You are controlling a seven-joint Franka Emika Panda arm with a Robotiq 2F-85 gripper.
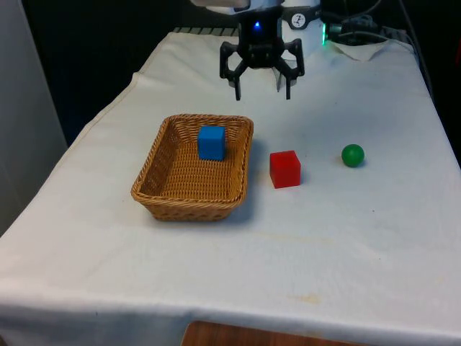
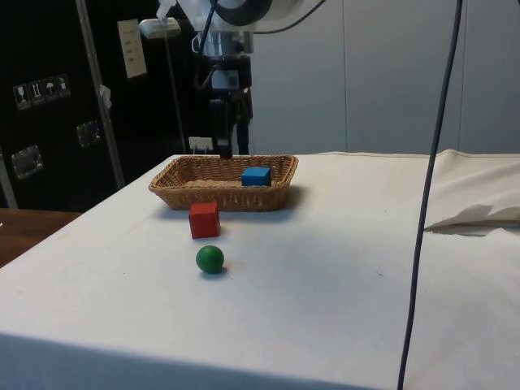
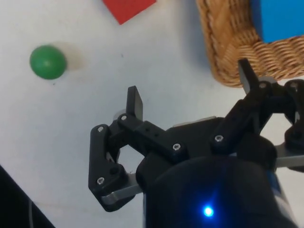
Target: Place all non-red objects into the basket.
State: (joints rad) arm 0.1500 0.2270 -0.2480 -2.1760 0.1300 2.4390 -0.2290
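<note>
A blue cube (image 1: 211,142) (image 2: 256,175) (image 3: 280,19) lies inside the woven basket (image 1: 160,189) (image 2: 175,188) (image 3: 223,52), towards its far end. A red cube (image 1: 285,169) (image 2: 204,219) (image 3: 128,8) sits on the cloth just beside the basket, on the front view's right. Farther that way lies a small green ball (image 1: 352,155) (image 2: 210,259) (image 3: 48,61). My gripper (image 1: 263,92) (image 2: 224,150) (image 3: 192,92) hangs open and empty above the cloth, beyond the basket's far rim, well above the objects.
A black cable (image 2: 426,211) hangs down in the side view's foreground. Crumpled cloth (image 2: 479,213) and cables (image 1: 360,32) lie near the robot's base. Open cloth stretches in front of the basket and the ball.
</note>
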